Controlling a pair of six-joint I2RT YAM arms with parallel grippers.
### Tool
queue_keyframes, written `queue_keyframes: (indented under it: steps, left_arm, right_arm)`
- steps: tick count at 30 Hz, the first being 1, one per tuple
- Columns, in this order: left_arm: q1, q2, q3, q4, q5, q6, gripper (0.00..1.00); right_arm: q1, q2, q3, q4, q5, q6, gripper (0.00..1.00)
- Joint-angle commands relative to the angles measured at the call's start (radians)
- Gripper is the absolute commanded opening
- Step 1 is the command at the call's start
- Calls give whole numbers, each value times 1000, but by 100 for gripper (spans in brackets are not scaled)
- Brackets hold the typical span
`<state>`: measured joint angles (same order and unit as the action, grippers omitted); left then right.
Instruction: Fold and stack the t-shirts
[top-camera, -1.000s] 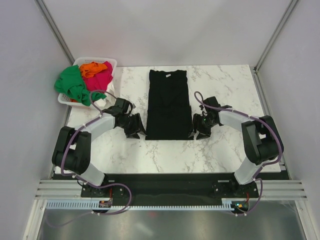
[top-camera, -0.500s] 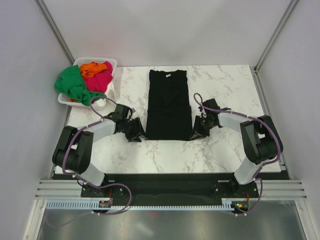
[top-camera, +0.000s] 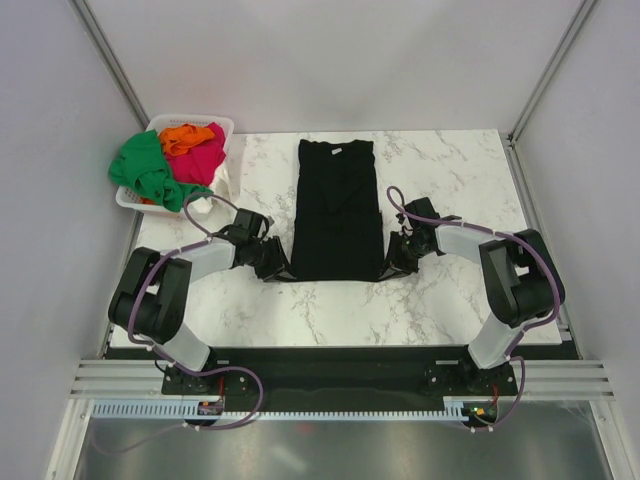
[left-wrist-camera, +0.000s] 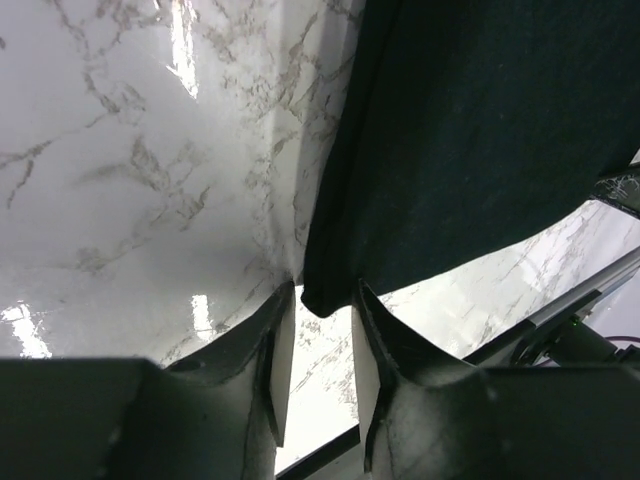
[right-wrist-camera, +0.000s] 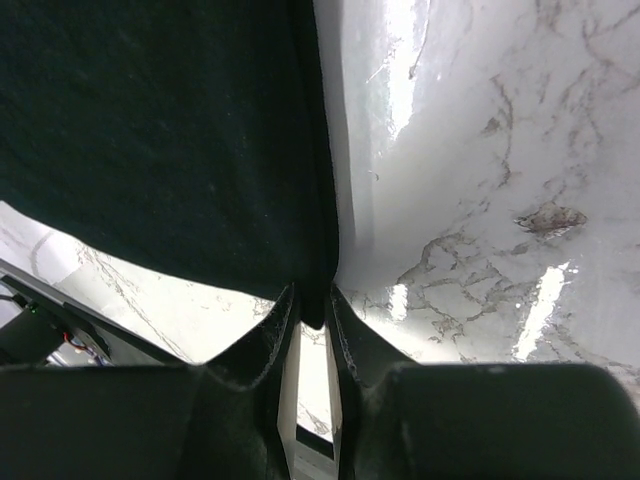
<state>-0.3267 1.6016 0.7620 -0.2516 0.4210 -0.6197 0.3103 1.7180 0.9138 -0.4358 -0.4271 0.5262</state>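
Note:
The large black t-shirt (top-camera: 336, 205) lies flat on the marble table, folded into a long strip with its collar at the far end. My left gripper (top-camera: 275, 268) sits at its near left corner; in the left wrist view (left-wrist-camera: 322, 300) the jaws stand apart with the black t-shirt's (left-wrist-camera: 470, 150) corner between the tips. My right gripper (top-camera: 392, 266) is at the near right corner; in the right wrist view (right-wrist-camera: 311, 300) the jaws are pinched on the black t-shirt's (right-wrist-camera: 160, 130) corner. The green t-shirt (top-camera: 145, 170), orange t-shirt (top-camera: 182, 137) and pink-red t-shirt (top-camera: 205, 158) lie heaped in the basket.
The white slotted basket (top-camera: 224, 123) stands at the table's far left corner, the green t-shirt hanging over its left side. Grey walls and frame posts close in the table on the left, right and back.
Both grippers have stayed at the black t-shirt's near corners. The right jaws have closed on the right corner; the left jaws now straddle the left corner.

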Motion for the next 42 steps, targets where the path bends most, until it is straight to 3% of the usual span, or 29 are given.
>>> queue_keyframes:
  steps: [1, 5, 9, 15, 21, 31, 37, 42]
  left_arm:
    - [-21, 11, 17, 34, -27, -29, 34]
    - [-37, 24, 30, 34, -37, -40, 22]
    - [-41, 31, 39, 35, -39, -52, 2]
    - [-54, -14, 39, 11, -16, -74, 2]
    - [-63, -193, 19, -122, -19, -90, 2]
    - [-78, -630, -17, -445, -25, -164, 2]
    - [-81, -828, 72, -652, -22, -213, 2]
    - [-81, -792, 175, -707, -86, -155, 2]
  right_arm:
    - [6, 34, 0, 14, 27, -17, 19]
    - [7, 37, 5, 11, 27, -17, 13]
    - [6, 37, 8, 9, 28, -18, 3]
    - [6, -4, 5, -7, 34, -20, 0]
    - [6, -142, -13, -107, 39, -43, 0]
    - [16, -555, -46, -418, 41, -49, 0]
    - [42, -764, -11, -572, 39, 29, 0]
    - [42, -732, 86, -607, 103, 15, 0]
